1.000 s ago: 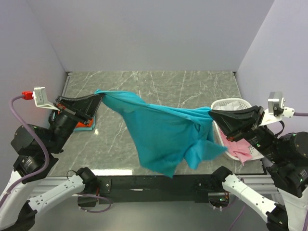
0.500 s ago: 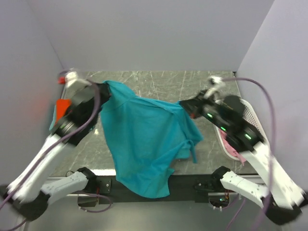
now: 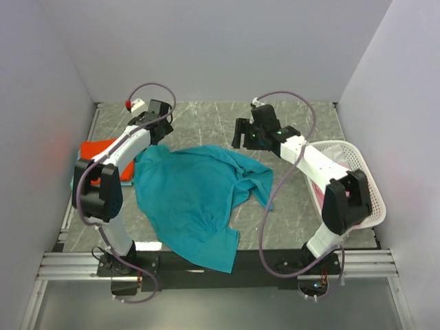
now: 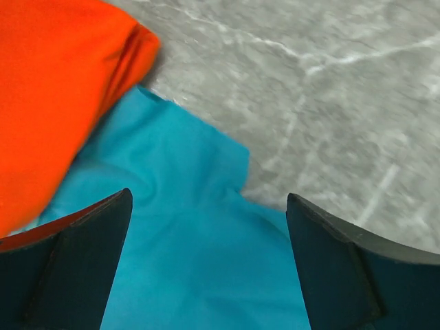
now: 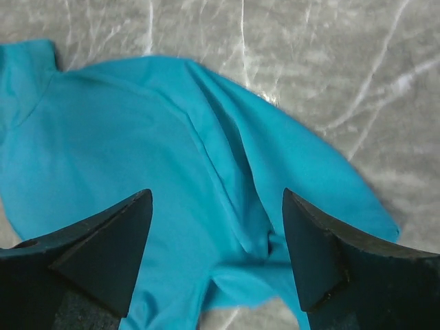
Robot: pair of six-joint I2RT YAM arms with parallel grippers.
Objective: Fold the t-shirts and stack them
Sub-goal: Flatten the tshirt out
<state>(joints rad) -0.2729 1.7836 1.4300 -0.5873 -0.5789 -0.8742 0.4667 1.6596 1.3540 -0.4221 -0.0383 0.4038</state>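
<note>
Teal-blue t-shirt (image 3: 189, 199) loose on the marble table (image 3: 206, 117), in neither claw. Left gripper (image 4: 210, 199): dark wedge-shaped fingers (image 4: 75, 268) spread wide, nothing between them, poised above shirt's far-left corner where soft matte cloth meets bare stone. Right gripper (image 5: 216, 199): jaws likewise wide apart, empty, above shirt's far-right part, with a long ridge fold and a bunched tuck of cloth straight below.

Outward from there: shirt spread as a rough rumpled sheet across table middle, fairly smooth on left half, creased and doubled over along right edge, near hem draped past front table edge onto black rail (image 3: 275, 260). Orange-red t-shirt (image 4: 55, 96) folded into a thick pad with rounded edge at far left, butting against teal cloth. White plastic mesh basket (image 3: 364, 175) at right edge, apart from teal shirt. Table top grey with white veins.
</note>
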